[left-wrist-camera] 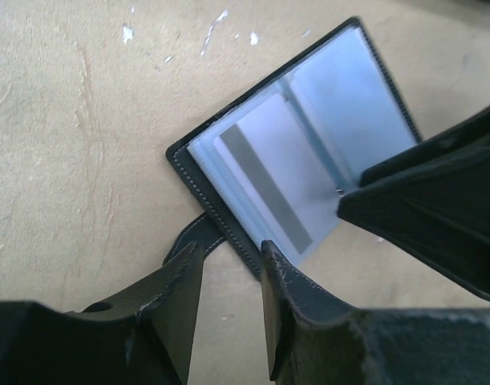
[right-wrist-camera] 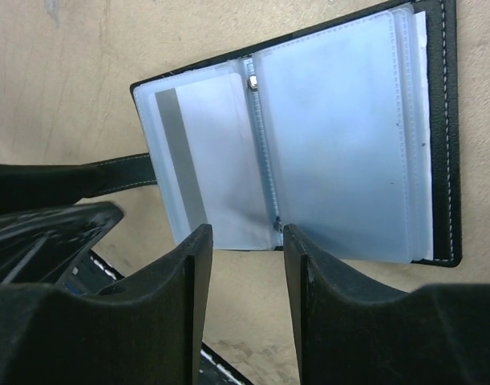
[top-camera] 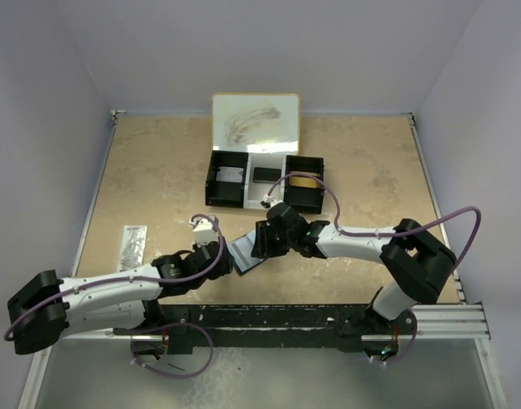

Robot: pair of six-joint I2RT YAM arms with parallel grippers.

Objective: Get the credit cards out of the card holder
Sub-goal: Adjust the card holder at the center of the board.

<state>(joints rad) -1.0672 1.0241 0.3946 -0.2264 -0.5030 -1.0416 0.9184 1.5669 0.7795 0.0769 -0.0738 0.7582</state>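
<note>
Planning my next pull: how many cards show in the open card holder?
1: a grey-striped card in the sleeve on the snap-tab side of the card holder. Sleeves stacked behind may hide more.

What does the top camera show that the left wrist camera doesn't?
Only the top view: the black-and-white tray with three compartments, a pale smudged board behind it, a small silvery packet at the left, and both whole arms. Only the left wrist view: the holder's strap. Both: the open card holder lying on the table, with the left gripper and right gripper beside it, jaws apart.
</note>
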